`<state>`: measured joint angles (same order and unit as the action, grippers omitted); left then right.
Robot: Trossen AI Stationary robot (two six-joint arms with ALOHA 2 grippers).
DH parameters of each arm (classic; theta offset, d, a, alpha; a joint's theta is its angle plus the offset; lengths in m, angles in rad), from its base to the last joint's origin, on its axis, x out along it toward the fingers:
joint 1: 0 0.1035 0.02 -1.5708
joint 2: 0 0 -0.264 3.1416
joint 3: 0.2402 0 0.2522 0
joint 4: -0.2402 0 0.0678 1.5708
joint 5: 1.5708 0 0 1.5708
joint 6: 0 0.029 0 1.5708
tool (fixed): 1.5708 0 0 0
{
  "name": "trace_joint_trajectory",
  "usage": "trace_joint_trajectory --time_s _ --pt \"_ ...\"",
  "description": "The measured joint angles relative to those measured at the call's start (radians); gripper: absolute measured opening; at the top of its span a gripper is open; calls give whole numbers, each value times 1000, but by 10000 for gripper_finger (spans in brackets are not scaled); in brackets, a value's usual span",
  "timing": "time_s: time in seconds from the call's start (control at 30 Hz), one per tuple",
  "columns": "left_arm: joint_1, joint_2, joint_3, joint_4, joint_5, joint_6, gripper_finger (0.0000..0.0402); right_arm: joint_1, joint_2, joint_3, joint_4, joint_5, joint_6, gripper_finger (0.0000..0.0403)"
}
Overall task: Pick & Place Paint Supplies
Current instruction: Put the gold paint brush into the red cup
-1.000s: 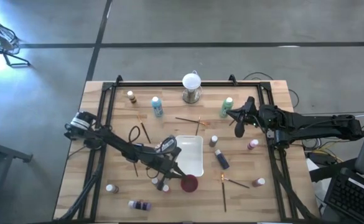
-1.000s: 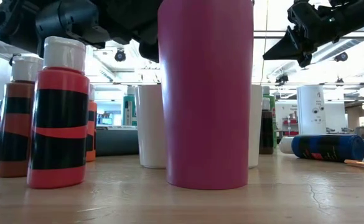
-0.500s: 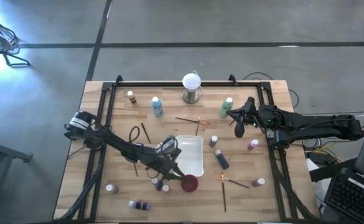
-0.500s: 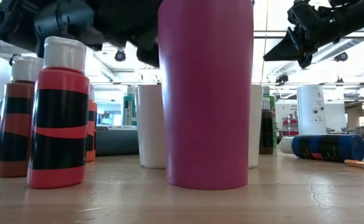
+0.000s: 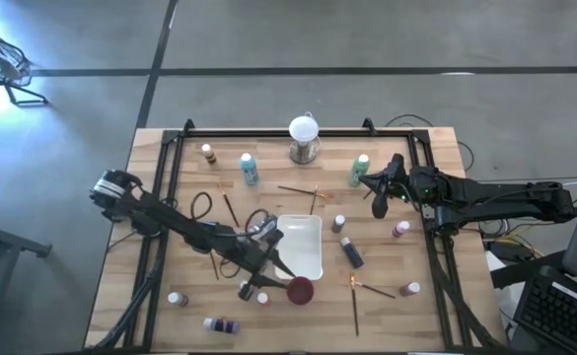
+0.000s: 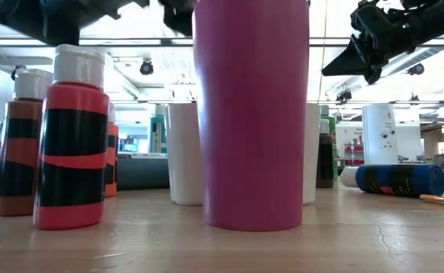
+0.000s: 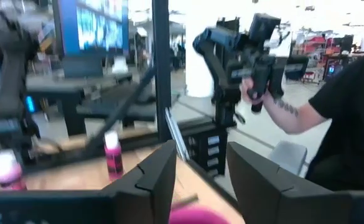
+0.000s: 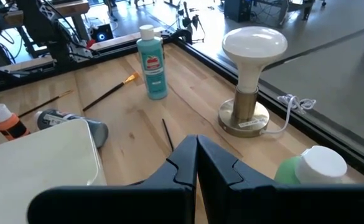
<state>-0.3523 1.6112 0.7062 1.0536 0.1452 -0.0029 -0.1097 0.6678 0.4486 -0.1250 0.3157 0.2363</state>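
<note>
The left gripper (image 5: 265, 258) hangs over the near side of the table (image 5: 189, 306), just beside the tray (image 5: 303, 247) and above the cup (image 5: 300, 290); its fingers (image 7: 160, 177) stand apart with nothing between them. The right gripper (image 5: 375, 189) hovers near the green bottle (image 5: 357, 170), fingers (image 8: 185, 165) pressed shut and empty.

Little looks done. The tray appears bare, and whether anything is in the cup I cannot tell. Bottles lie scattered: teal (image 5: 249, 169), orange (image 5: 207, 152), a blue one (image 5: 351, 252) on its side, pink (image 5: 399, 229), and a red one (image 6: 71, 140) near the cup. Brushes (image 5: 298, 189) lie loose on the wood. Nearly everything seems left to gather.

The teal bottle has a red label (image 8: 151, 63), and the others have dark bands; no writing is legible.
</note>
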Motion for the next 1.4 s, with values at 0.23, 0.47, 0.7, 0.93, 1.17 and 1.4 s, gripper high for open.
trace_joint_trajectory --time_s 0.23,0.47,0.7,0.93,1.17,1.4 --pt "0 -152 -4 -160 0 58 156 0 0 6 -32 -1 -4 8" --pt "0 -278 -6 -328 -2 62 156 0 0 5 -47 0 -7 8" --pt "0 -413 -6 -478 -122 139 156 0 10 5 -48 -13 -11 8" --pt "1 -477 -6 -524 -240 195 156 -1 128 49 -62 -55 -82 8" --pt "3 -502 -6 -529 -253 214 156 -40 341 280 -172 -58 -324 9" --pt "4 -540 -6 -533 -281 240 156 -208 562 506 -320 -215 -447 42"
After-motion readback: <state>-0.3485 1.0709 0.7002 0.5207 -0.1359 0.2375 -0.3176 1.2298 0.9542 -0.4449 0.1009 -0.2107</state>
